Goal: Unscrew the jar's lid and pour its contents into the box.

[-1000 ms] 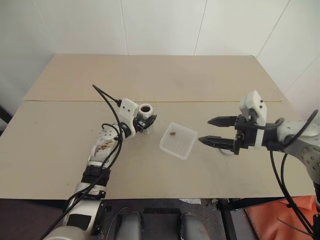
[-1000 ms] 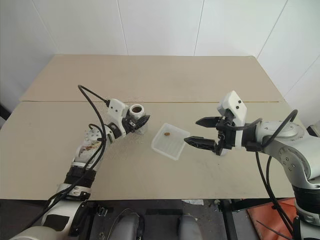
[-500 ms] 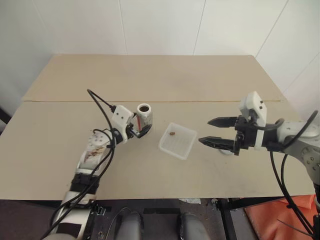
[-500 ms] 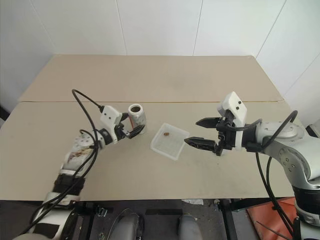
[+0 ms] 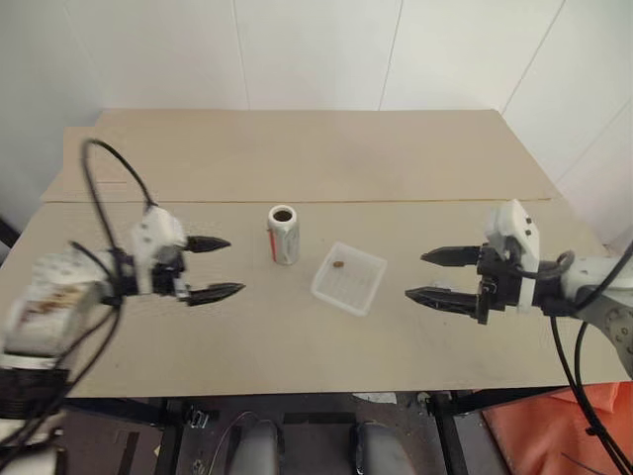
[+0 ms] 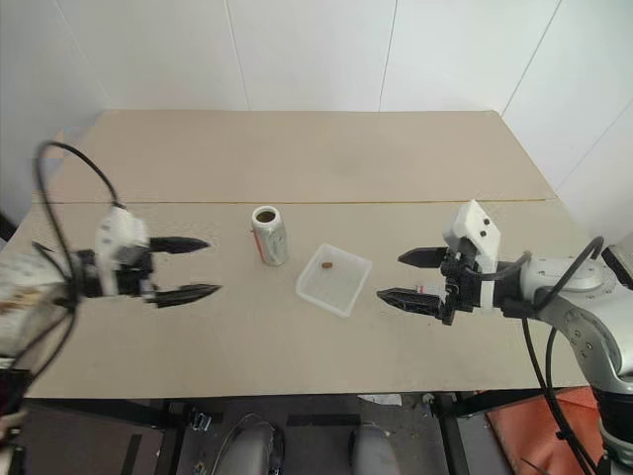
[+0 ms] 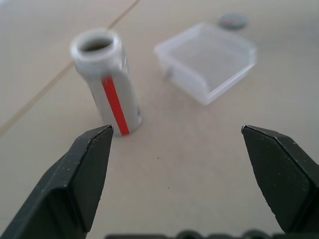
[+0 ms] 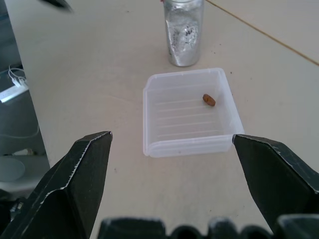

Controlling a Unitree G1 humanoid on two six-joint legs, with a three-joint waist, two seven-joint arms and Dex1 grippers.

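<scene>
Red stripe on its label, no writing I can read, the silvery jar (image 5: pixel 283 236) stands upright and uncapped on the tabletop (image 5: pixel 297 153) beside the ribbed translucent box (image 5: pixel 348 278), which holds the small brown contents (image 5: pixel 339 264). I see the round grey lid (image 7: pixel 233 20) lying flat beyond the box. Left gripper (image 5: pixel 218 267) and right gripper (image 5: pixel 436 276) both hover with fingers spread, empty.

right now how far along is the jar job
Looks finished. The jar stands upright and open on the table, the lid lies beyond the box, and the brown piece sits in the box. Nothing is in hand: left gripper and right gripper hover open, apart from everything. Nothing visibly remains.
</scene>
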